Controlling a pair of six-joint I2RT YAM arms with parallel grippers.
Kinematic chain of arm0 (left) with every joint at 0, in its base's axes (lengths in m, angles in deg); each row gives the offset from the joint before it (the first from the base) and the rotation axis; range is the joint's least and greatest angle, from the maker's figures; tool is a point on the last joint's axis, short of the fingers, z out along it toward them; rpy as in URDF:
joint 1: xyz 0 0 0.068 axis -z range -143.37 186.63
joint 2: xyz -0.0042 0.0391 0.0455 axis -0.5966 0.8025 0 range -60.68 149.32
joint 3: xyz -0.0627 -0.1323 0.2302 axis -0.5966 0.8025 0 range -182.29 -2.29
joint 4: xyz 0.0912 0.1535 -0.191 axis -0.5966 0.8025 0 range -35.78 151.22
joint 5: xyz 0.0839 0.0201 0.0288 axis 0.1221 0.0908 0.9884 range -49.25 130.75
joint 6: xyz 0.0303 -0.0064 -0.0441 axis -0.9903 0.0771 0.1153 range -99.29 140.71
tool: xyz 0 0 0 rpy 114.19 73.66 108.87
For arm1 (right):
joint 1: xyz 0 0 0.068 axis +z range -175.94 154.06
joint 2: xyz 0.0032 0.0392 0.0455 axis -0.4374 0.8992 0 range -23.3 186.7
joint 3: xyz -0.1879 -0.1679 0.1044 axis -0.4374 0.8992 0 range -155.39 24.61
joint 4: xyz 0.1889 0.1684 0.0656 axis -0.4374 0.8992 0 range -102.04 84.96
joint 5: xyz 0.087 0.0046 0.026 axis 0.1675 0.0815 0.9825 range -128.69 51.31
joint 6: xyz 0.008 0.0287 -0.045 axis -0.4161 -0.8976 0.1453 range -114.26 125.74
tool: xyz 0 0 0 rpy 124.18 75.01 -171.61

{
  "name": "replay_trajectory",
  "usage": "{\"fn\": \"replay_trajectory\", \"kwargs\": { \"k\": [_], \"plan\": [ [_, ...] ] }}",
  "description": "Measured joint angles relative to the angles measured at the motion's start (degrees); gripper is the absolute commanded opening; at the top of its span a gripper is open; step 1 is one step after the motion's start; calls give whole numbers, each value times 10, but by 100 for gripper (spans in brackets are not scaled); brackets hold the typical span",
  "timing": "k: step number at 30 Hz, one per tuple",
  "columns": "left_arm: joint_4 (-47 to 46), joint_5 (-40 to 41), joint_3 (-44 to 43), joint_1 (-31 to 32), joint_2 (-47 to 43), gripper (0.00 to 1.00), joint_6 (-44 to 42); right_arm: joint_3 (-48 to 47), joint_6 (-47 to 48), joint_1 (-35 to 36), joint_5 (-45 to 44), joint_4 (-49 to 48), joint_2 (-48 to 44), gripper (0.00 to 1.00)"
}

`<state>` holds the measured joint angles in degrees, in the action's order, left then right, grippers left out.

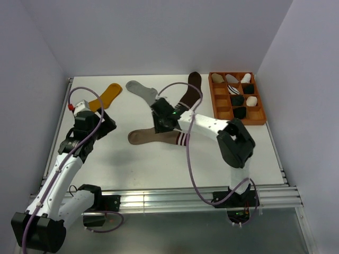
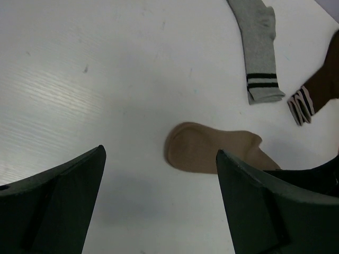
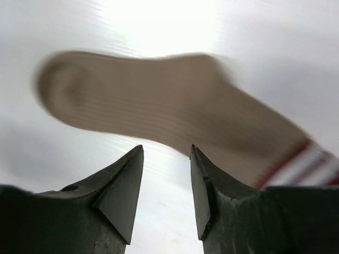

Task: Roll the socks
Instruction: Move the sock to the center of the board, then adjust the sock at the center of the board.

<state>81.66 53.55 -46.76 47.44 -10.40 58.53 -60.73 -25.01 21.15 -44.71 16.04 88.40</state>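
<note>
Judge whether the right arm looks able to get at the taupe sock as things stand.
Probably yes: the right gripper hangs open just above the taupe sock, with nothing between them.

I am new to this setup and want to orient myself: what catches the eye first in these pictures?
The taupe sock with its maroon-and-white cuff lies flat in the middle of the table, and the right hand hangs open over it. At the table's right edge stands an orange tray holding rolled socks.
</note>
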Motion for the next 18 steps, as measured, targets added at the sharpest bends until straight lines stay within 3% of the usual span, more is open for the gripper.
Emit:
{"fn": "replay_trajectory", "kwargs": {
  "k": [5, 9, 18],
  "plan": [
    [-26, -42, 7, 53, 63, 89, 72, 133, 44, -80, -4, -7, -89, 39],
    [-70, -51, 8, 119, 148, 88, 123, 198, 75, -133, -8, -10, -100, 36],
    [-170, -50, -25, 171, 380, 86, 215, 253, 104, -144, -1, -52, -108, 31]
  ]
}}
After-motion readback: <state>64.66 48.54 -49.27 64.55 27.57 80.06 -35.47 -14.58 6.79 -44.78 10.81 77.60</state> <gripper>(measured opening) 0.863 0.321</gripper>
